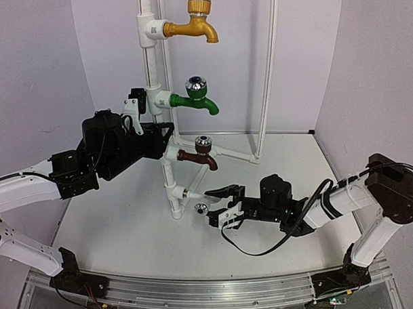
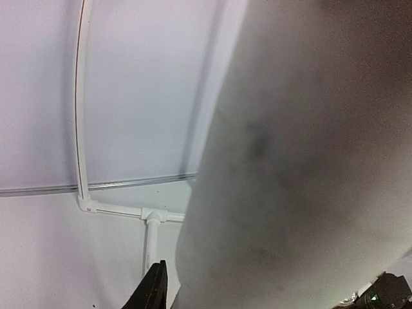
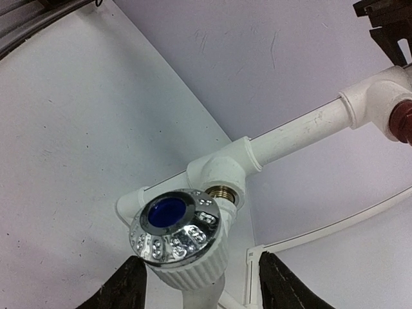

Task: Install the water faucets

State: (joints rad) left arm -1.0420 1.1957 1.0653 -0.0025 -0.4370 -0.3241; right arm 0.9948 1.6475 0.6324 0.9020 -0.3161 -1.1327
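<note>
When I checked the top view, the left hand (image 1: 164,139) was clamped on the upright pipe (image 1: 149,68) between the green faucet (image 1: 196,97) and the brown faucet (image 1: 198,155), with the yellow faucet (image 1: 196,22) fitted above both. The white faucet (image 1: 201,209) sat at the lowest T-fitting (image 1: 175,193), just above the bench (image 1: 114,232). The right hand (image 1: 216,206) stood part open, one finger either side of the knob, gripping nothing.

Through the left wrist camera, a pale blurred mass (image 2: 290,161), most likely the pipe, filled most of the frame. One dark finger (image 2: 154,290) showed at the lower edge.

Through the right wrist camera, the silver-topped knob (image 3: 177,238) lay between the two fingers (image 3: 129,283), with clear space on the other finger's side. The brass thread (image 3: 223,192) met the fitting's mouth; how far it was screwed in I could not tell.

Procedure, as I judged it:
- Centre the hand on the ribbed side and close squarely.
- Keep the wrist in line with the thread and turn without side load.
- Let the left hand brace the pipe.

Cross-threading looked the main risk.

No container proper was present. The fitting sockets served as such: three held faucets, and the lowest received the white one's thread.
</note>
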